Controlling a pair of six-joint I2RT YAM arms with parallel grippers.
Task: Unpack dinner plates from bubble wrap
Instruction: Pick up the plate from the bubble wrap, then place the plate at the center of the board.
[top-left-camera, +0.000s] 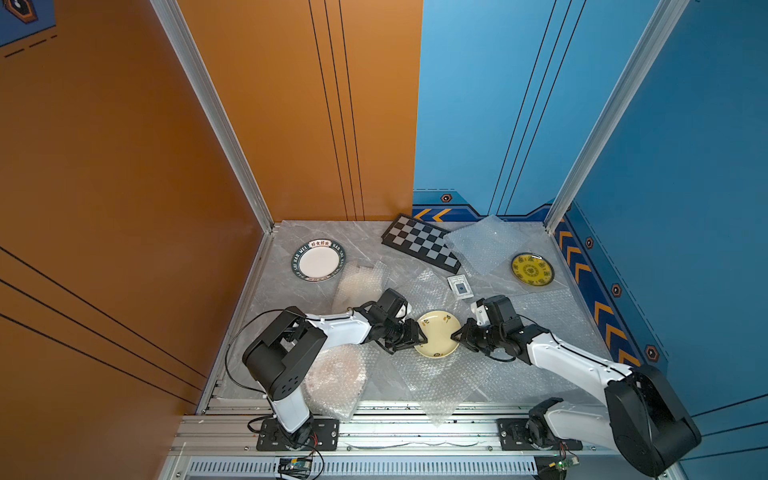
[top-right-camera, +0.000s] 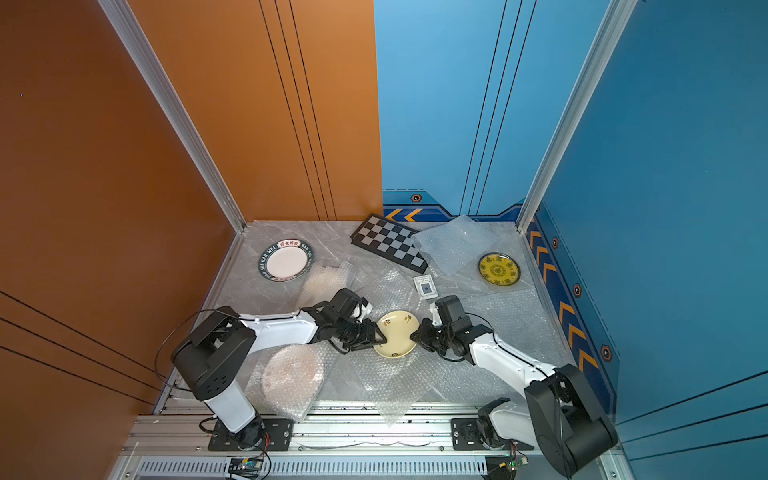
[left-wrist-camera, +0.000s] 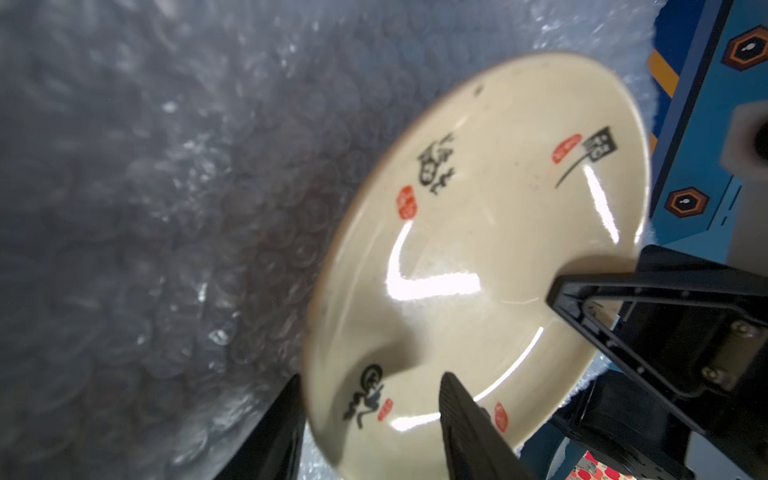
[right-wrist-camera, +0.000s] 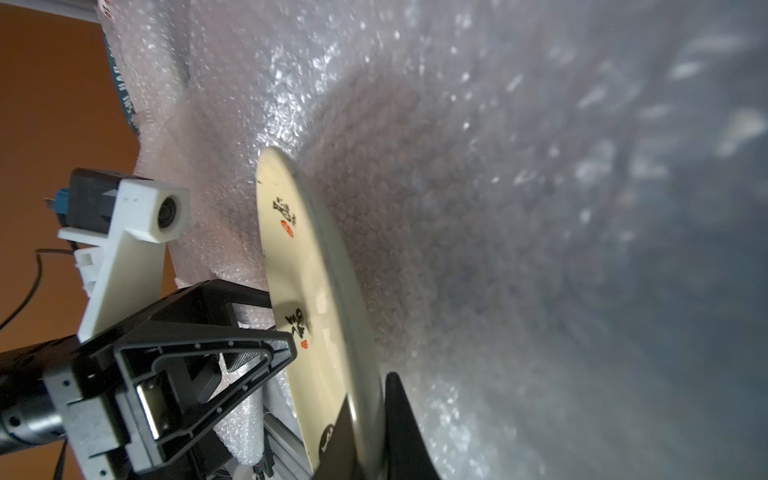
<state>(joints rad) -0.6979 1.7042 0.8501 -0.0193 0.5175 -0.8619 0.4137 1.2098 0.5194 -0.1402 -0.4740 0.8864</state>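
Left wrist view: cream plate (left-wrist-camera: 478, 249) held over the bubble wrap (left-wrist-camera: 166, 208), rim pinched by right end effector, left end effector (left-wrist-camera: 370, 382) open around the opposite rim. Handover judged; the right grip to be released next.

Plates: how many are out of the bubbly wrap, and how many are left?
Done: the white lettered plate and the yellow plate lie bare. In hand: the right end effector grips the cream plate by the rim, over its opened bubble wrap. Left: one wrapped plate by the left arm's base, and a wrapped bundle, probably another.
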